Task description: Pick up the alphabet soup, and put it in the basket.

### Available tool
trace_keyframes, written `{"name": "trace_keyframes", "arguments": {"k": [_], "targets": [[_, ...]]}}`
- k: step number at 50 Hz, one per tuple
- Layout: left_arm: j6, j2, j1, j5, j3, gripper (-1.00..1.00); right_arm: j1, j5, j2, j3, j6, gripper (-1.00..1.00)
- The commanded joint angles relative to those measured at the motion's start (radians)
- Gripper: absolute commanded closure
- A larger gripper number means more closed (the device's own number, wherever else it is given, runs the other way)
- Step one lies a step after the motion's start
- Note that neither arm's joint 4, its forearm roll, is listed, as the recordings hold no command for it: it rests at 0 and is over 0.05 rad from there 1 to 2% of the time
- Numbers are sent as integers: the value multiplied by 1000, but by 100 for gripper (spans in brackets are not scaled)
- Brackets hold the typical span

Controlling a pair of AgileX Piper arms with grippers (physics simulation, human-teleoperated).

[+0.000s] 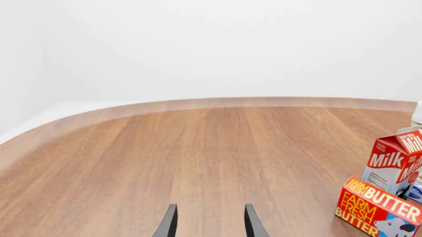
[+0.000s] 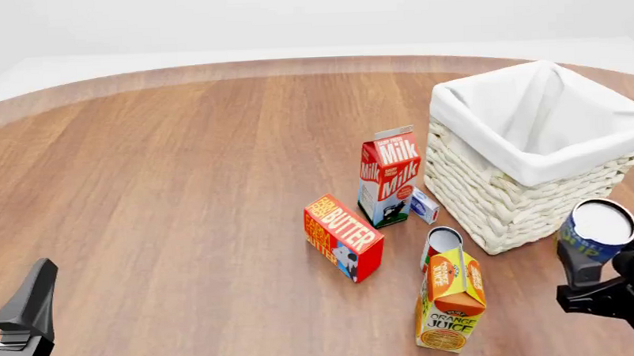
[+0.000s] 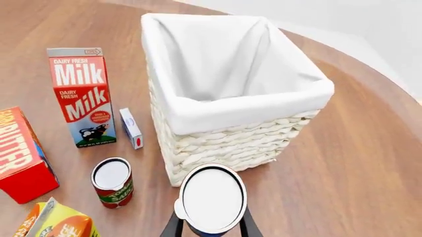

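Observation:
The alphabet soup is a small can with a dark blue label and a pale round top. My right gripper is shut on it and holds it up in the air, at the near right corner of the basket. The basket is a large white wicker one with a white cloth lining, open and with nothing inside. My left gripper is open over bare table at the near left, far from all objects.
Left of the basket stand a milk carton, a butter box, a small white box, a red-labelled can and an orange juice carton. The wooden table stretches away to the left.

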Motion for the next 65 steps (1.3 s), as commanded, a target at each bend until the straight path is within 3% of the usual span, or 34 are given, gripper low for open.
{"name": "trace_keyframes", "arguments": {"k": [1, 40, 41, 45, 65], "targets": [[0, 0, 0, 0, 0, -100, 8, 66, -48, -68, 12, 100], [0, 0, 0, 0, 0, -100, 23, 207, -23, -320, -26, 100], [0, 0, 0, 0, 0, -100, -1, 212, -21, -333, 19, 100], [0, 0, 0, 0, 0, -100, 7, 225, -16, -361, 23, 100], [0, 0, 0, 0, 0, -100, 10, 236, 56, -447, -33, 100]]}}
